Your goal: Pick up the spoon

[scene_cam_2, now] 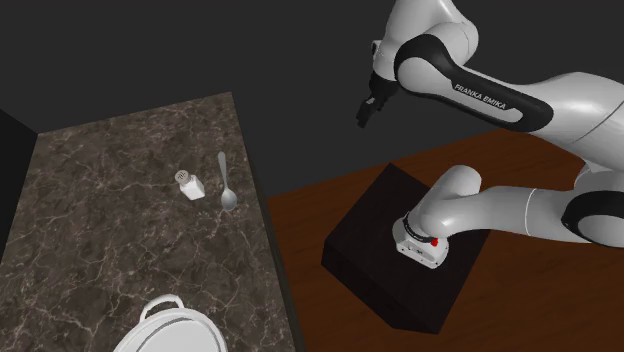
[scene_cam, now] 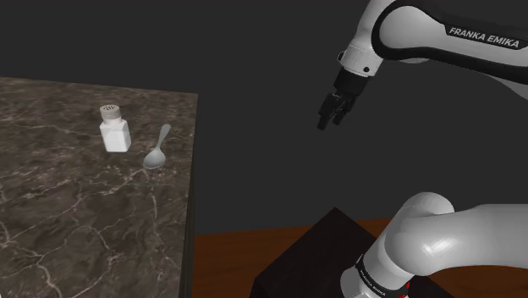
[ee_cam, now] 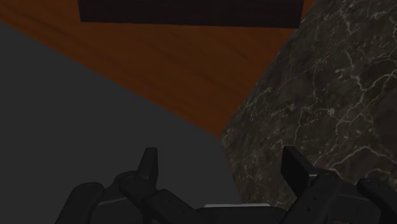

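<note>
on the marble counter (scene_cam: 68, 229), just beside a white shaker (scene_cam: 114, 129), near the edge: pale spoon (scene_cam: 157, 148), lying flat. well apart toward the shoulder view's right, high off the counter: gripper (scene_cam: 330, 114), splayed and empty. approach stage, probably; next, swing over the handle, then descend.

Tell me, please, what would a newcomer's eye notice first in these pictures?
The big white arm strikes first, arching up from its black stand with the open gripper hanging in the air, beyond the edge of the dark marble counter. On the counter, near that edge, a pale spoon lies beside a white shaker, not touching it.
</note>
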Controlling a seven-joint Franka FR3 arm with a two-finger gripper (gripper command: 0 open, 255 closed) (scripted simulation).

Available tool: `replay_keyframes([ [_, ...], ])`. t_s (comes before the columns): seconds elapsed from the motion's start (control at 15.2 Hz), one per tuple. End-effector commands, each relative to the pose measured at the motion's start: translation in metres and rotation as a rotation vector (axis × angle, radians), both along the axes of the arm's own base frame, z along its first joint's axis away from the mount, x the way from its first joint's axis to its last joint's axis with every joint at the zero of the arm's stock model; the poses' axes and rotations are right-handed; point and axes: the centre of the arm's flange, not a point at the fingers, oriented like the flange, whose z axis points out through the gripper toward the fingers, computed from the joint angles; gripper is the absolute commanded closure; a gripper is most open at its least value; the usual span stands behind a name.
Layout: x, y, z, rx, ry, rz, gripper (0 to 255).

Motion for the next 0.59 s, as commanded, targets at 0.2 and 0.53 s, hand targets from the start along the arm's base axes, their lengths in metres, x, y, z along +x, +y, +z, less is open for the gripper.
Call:
replay_keyframes([
  [0.2, 0.011, 0.037, -0.001, 0.013, 0.017, -0.045, 0],
  [0.53, 0.033, 0.098, -0.001, 0.034, 0.045, -0.121, 0],
])
